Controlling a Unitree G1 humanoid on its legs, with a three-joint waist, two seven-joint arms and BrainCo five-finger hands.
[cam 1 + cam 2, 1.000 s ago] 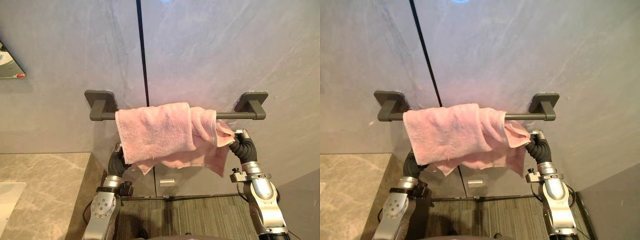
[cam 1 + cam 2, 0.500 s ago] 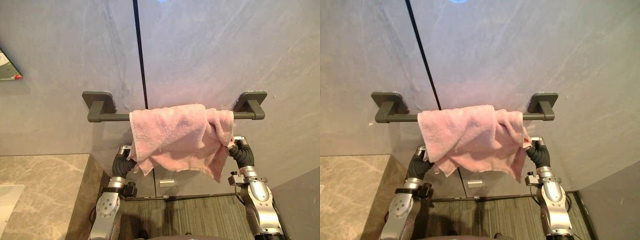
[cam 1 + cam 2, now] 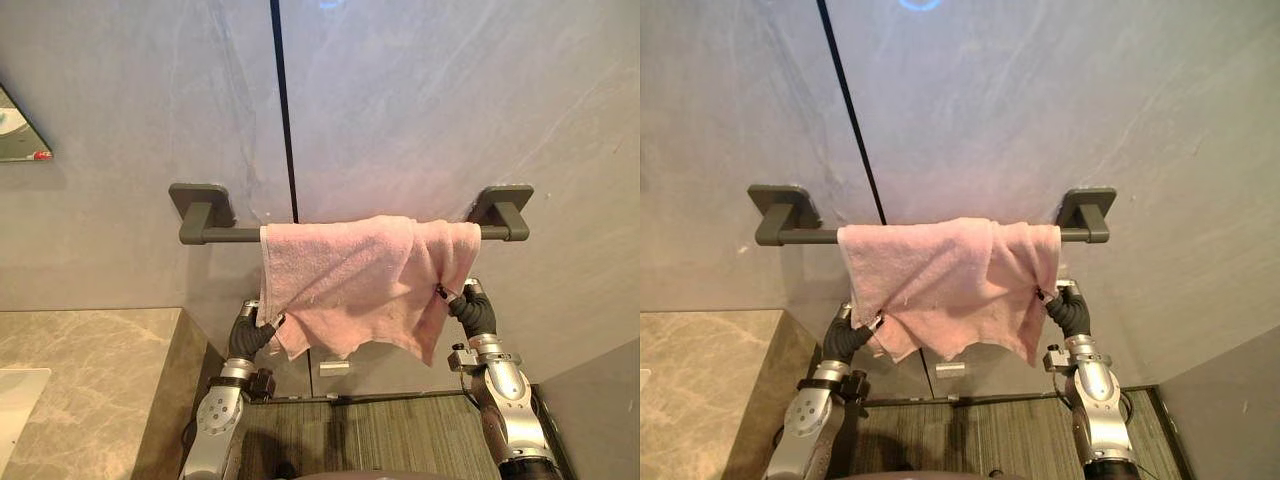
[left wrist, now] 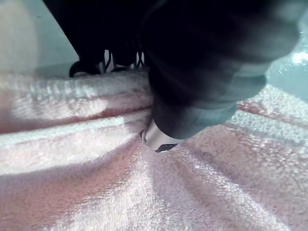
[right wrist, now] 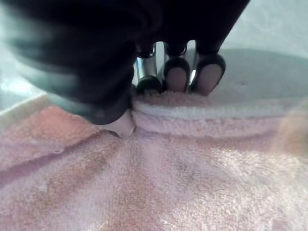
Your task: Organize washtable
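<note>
Sliding toward the right end of the towel bar [image 3: 225,235] over the last second, the pink towel [image 3: 355,280] is now hanging flatter, with its right edge just beside the right bracket [image 3: 505,205], and both hands have dropped lower with it. The left hand [image 3: 255,330] is pinching the towel's lower left corner, thumb pressing the front and fingers curling behind the hem. The right hand [image 3: 468,305] is gripping the right edge the same way, its fingers [image 5: 175,77] showing past the hem. The step in hand is looking like evening out the drape. Doing it well is likely calling for a gentle downward and outward pull from both hands together, easing the diagonal fold near the right edge and keeping the cloth from crowding the bracket before letting go. Whatever is falling behind the bar is lying hidden, so whether it is balancing the front is hard to tell. Cloth is covering most of the fingertips, and the table [image 3: 90,380] at the lower left is being cut off.
</note>
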